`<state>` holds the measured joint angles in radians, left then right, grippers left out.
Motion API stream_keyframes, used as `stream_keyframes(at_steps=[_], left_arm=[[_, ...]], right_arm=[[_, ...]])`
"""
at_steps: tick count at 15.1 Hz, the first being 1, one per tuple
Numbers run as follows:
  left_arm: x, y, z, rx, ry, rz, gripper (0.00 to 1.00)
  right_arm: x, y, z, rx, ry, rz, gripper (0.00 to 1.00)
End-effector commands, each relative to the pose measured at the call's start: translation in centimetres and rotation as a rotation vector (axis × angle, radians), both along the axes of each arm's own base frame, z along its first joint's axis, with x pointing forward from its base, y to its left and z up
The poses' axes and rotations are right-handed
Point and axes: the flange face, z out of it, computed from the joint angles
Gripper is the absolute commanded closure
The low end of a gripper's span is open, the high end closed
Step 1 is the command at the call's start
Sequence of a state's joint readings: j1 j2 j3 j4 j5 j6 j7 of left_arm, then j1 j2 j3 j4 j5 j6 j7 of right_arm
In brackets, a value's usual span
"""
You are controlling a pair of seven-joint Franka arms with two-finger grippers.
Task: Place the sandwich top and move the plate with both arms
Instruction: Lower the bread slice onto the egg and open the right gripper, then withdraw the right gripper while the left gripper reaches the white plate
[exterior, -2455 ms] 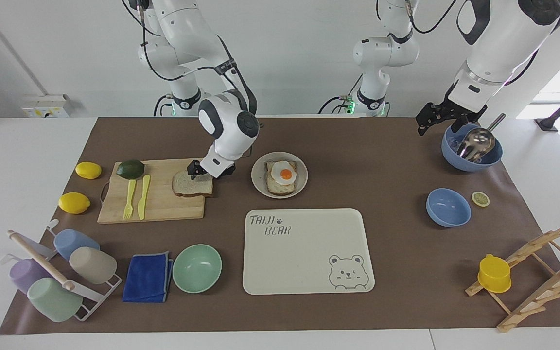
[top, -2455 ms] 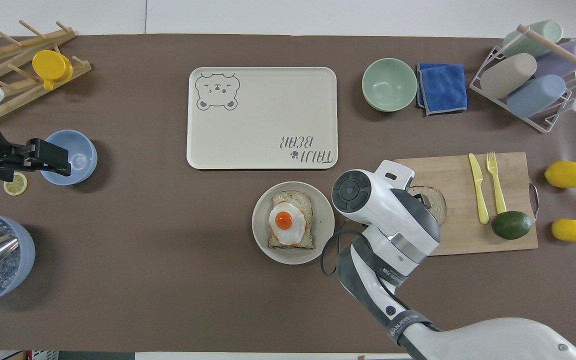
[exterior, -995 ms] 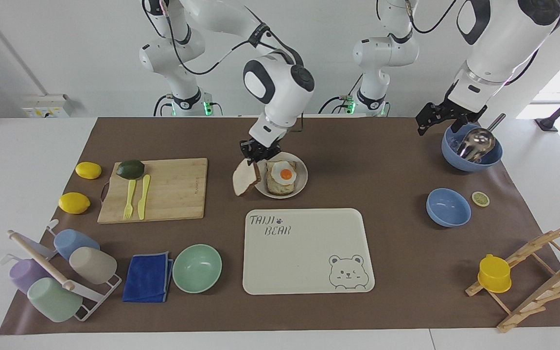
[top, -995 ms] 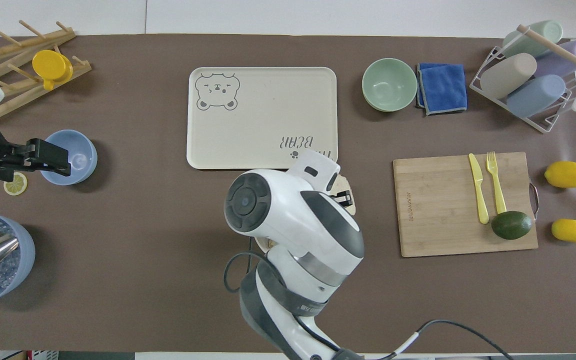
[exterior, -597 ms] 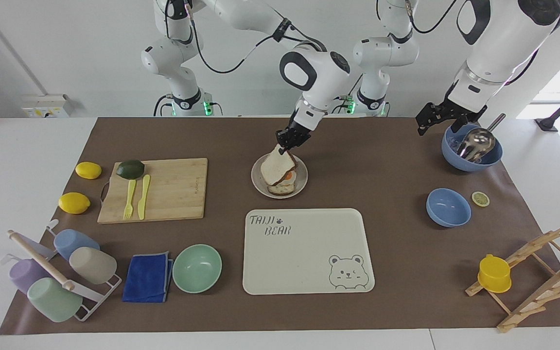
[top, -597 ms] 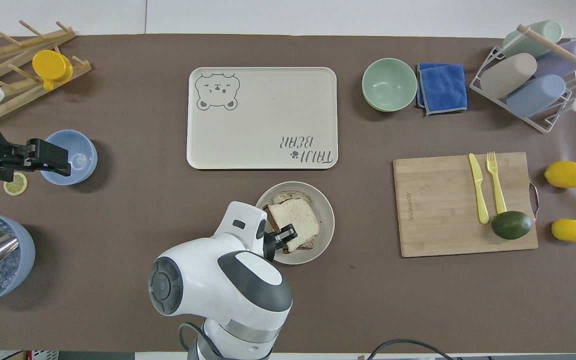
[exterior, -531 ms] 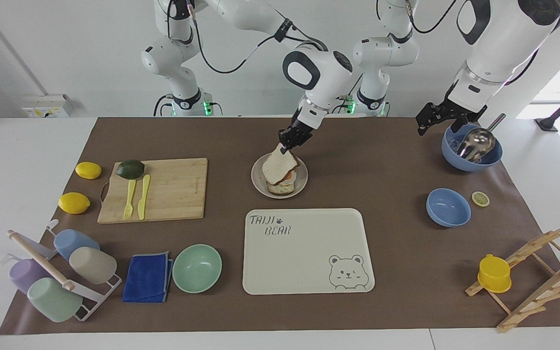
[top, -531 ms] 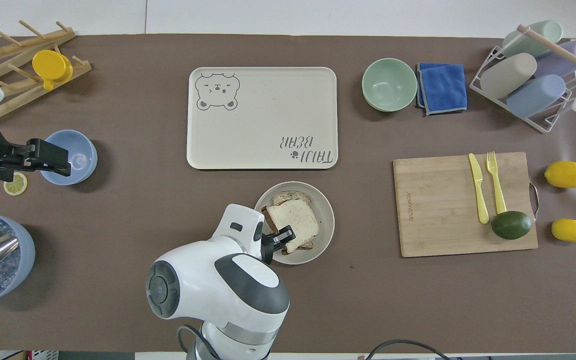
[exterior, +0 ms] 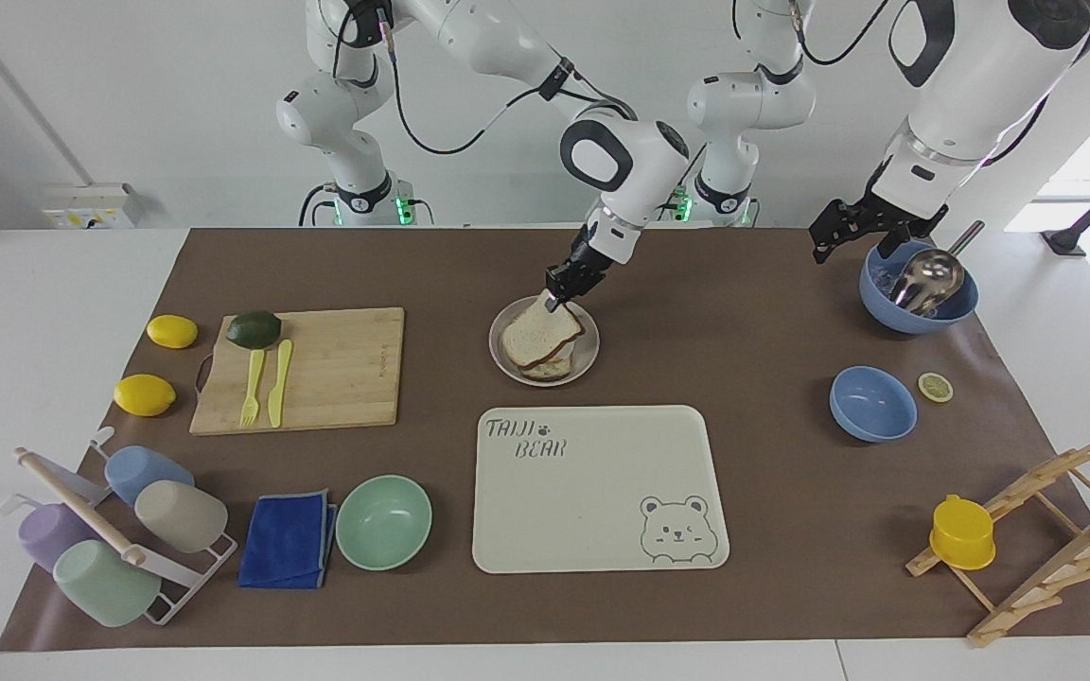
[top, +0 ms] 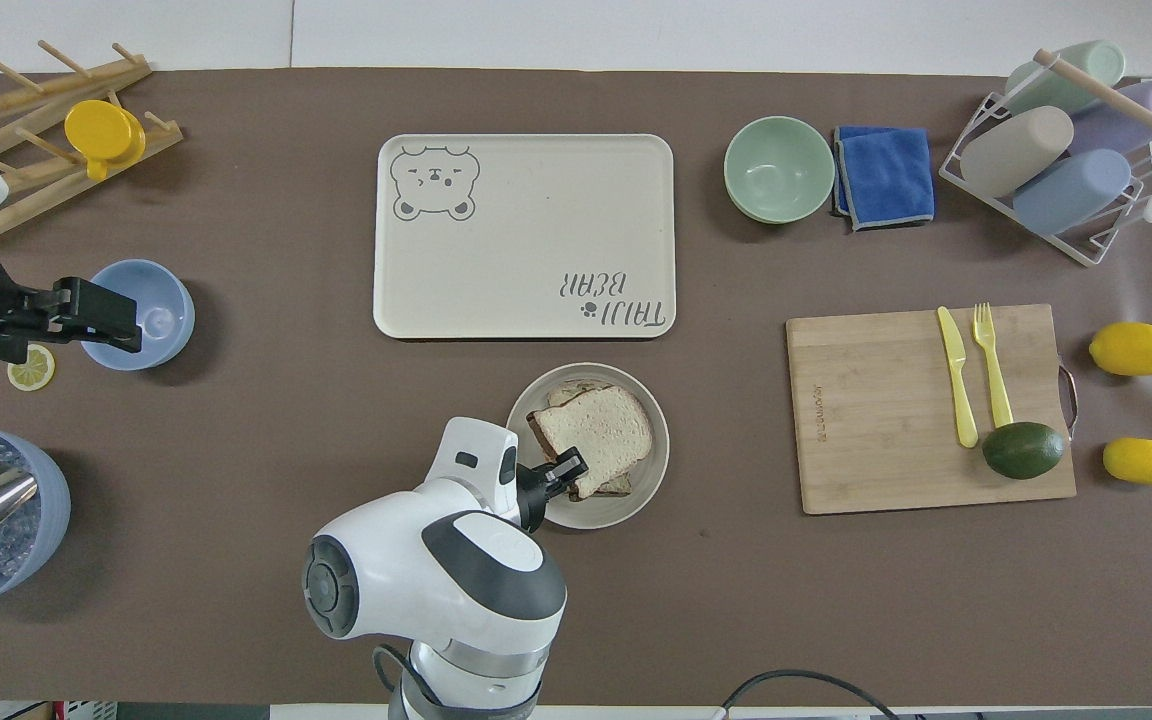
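The sandwich top (exterior: 536, 333) lies tilted over the egg-topped slice on the plate (exterior: 503, 364), and it hides the egg. My right gripper (exterior: 559, 291) is shut on the corner of the sandwich top nearest the robots and holds that corner slightly raised. In the overhead view the right gripper (top: 564, 472) pinches the sandwich top (top: 601, 430) over the plate (top: 654, 465). An edge of the lower slice (top: 576, 392) shows under it. My left gripper (exterior: 848, 236) waits in the air over the small blue bowl, at the left arm's end of the table.
The cream bear tray (exterior: 602, 492) lies just farther from the robots than the plate. A cutting board (exterior: 318, 369) with fork, knife and avocado lies toward the right arm's end. A mint-green bowl (exterior: 384, 522), a blue cloth (exterior: 288, 539) and a small blue bowl (exterior: 872, 404) also stand on the mat.
My right gripper carried the sandwich top from the cutting board to the plate and lowered it over the egg slice. In the last half second it tipped flatter. The left arm has not moved.
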<state>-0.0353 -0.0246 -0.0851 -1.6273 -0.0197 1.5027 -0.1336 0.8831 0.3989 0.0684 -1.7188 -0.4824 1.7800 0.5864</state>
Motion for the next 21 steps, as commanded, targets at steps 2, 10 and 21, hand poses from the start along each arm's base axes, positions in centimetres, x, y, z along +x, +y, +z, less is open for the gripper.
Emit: stream_keyframes(at_steps=[2, 10, 21], left_arm=[[-0.7, 0.4, 0.0, -0.008, -0.001, 0.003, 0.0], [-0.7, 0.1, -0.2, -0.009, -0.018, 0.003, 0.0], [-1.6, -4.1, -5.6, -0.045, -0.048, 0.008, 0.0]], right_arm=[[-0.3, -0.7, -0.8, 0.033, -0.025, -0.008, 1.0], [0.0, 0.2, -0.3, 0.148, 0.018, -0.063, 0.0], [13.9, -23.1, 17.1, 0.43, 0.071, -0.598, 0.0]])
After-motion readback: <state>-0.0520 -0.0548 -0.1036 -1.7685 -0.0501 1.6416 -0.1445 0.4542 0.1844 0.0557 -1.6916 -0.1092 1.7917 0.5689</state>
